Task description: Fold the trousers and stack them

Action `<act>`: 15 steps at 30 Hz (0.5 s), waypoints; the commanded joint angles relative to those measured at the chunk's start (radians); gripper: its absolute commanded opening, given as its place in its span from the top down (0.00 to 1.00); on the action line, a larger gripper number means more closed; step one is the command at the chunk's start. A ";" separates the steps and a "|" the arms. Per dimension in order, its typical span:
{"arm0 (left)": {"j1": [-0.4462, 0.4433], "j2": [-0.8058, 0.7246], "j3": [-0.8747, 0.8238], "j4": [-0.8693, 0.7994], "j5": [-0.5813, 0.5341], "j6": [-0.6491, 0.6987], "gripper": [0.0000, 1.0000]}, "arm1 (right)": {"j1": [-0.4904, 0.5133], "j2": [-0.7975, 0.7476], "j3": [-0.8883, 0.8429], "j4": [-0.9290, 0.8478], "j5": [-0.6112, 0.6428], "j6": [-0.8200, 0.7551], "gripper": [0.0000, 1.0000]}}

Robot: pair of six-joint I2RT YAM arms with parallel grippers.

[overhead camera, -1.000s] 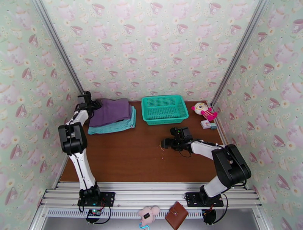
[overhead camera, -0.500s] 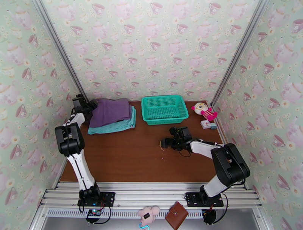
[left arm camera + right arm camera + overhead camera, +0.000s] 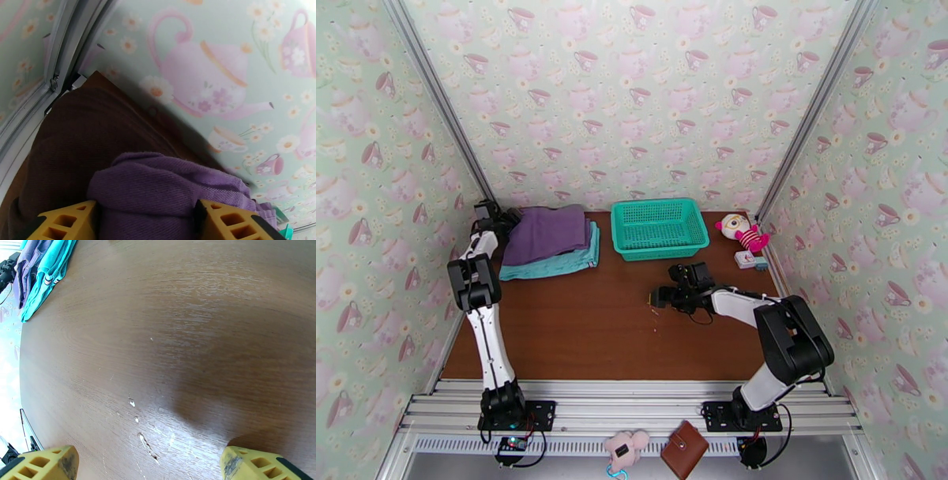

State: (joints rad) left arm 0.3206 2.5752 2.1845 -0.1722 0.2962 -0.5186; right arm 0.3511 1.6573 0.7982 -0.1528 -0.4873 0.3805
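The purple trousers (image 3: 549,230) lie folded at the back left of the table, on top of a teal folded garment (image 3: 553,267). My left gripper (image 3: 498,218) is at their left edge in the back corner. In the left wrist view a thick bulge of purple trousers (image 3: 166,189) fills the gap between the yellow fingers (image 3: 67,223), touching both, so my left gripper (image 3: 144,221) is shut on it. Dark brown fabric (image 3: 79,130) lies just beyond. My right gripper (image 3: 657,298) hovers open over bare table, with nothing between its fingers (image 3: 252,465).
A teal mesh basket (image 3: 659,227) stands at the back centre. A plush doll (image 3: 742,231) and a small box (image 3: 749,260) sit at the back right. The wall and a metal post are close behind the left gripper. A pink toy (image 3: 626,450) and a brown wallet (image 3: 684,448) rest on the front rail.
My left gripper has shifted a little left toward the corner, and the trousers' left edge went with it. The right arm has barely moved.
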 commanded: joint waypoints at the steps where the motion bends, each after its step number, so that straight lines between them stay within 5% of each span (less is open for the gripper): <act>1: -0.024 0.019 0.057 -0.052 0.011 0.008 0.54 | 0.020 0.102 -0.010 0.082 -0.042 -0.032 0.00; 5: -0.046 -0.048 -0.058 0.051 -0.026 0.096 0.92 | 0.022 0.102 -0.011 0.084 -0.045 -0.031 0.01; 15: -0.124 -0.277 -0.394 0.366 -0.290 0.505 1.00 | 0.022 0.119 -0.004 0.082 -0.051 -0.029 0.00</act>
State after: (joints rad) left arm 0.2321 2.3653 1.8400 0.0780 0.0837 -0.1848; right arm 0.3508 1.6638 0.8059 -0.1608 -0.4911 0.3805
